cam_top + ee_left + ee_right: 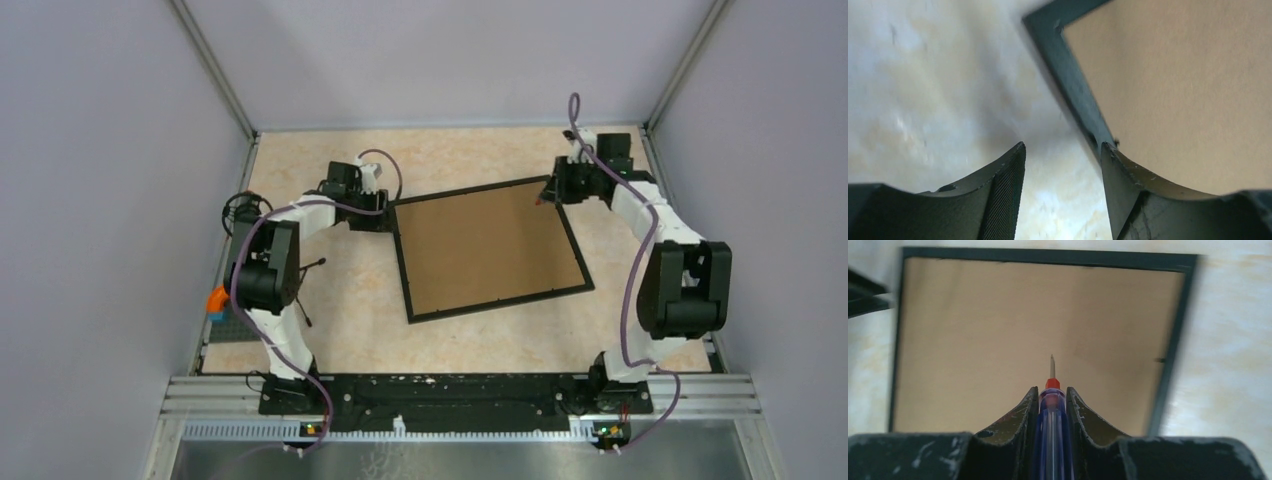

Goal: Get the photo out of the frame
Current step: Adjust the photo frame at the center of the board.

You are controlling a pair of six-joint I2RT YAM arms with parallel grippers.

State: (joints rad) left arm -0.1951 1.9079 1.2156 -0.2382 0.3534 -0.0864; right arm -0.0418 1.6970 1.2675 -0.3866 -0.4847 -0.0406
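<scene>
The black frame (492, 297) lies back-up on the table, its brown board back (485, 250) facing up. The photo is hidden. My left gripper (385, 212) is open at the frame's far left corner; in the left wrist view one finger (1115, 172) rests at the frame's black edge (1068, 75) and the other stands over bare table. My right gripper (548, 190) is at the frame's far right corner, shut on a small screwdriver (1052, 405) with a clear blue handle, red collar and metal tip pointing over the board back (998, 340).
Grey walls close in the table on three sides. An orange object (217, 299) sits on a dark mat at the left edge. The arm bases stand on a black rail (450, 392) at the near edge.
</scene>
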